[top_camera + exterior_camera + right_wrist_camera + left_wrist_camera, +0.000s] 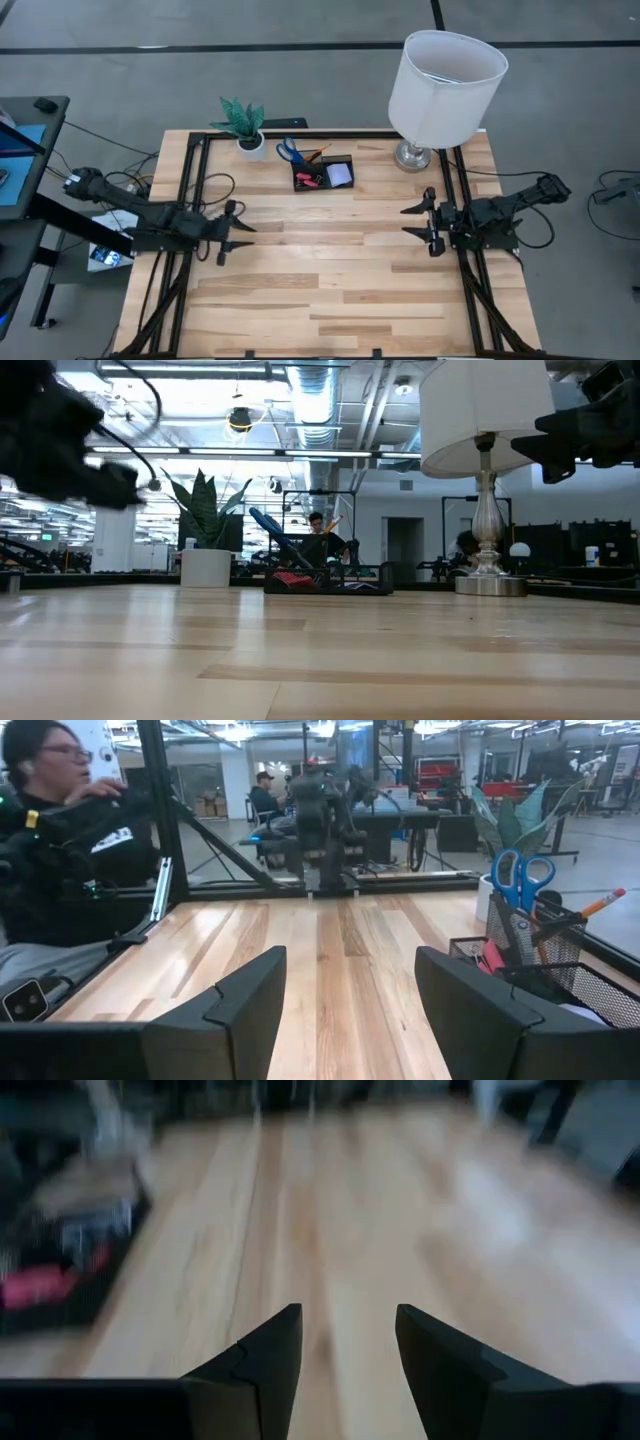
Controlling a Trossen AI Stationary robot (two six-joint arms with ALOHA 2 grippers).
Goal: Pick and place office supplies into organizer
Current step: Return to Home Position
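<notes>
The black organizer (323, 174) stands at the table's far middle. The blue-handled scissors (291, 152) and the orange pencil (318, 153) stand in its cup. The pale note pad (339, 175) and pink erasers (310, 180) lie in its tray. My left gripper (240, 235) hovers open over the table's left side, well short of the organizer. It points toward the table's middle with nothing between its fingers (270, 1350). My right gripper (405, 221) hovers open over the right side and points left. Its wrist view shows the scissors (520, 875) and the organizer (560, 980) off to one side.
A white-shaded lamp (445, 85) stands at the far right. A plant in a white pot (250, 140) stands left of the organizer. Black frame rails (190, 180) run along both sides. Bare wood (330, 260) lies between the grippers. A person (60, 850) sits beyond the table.
</notes>
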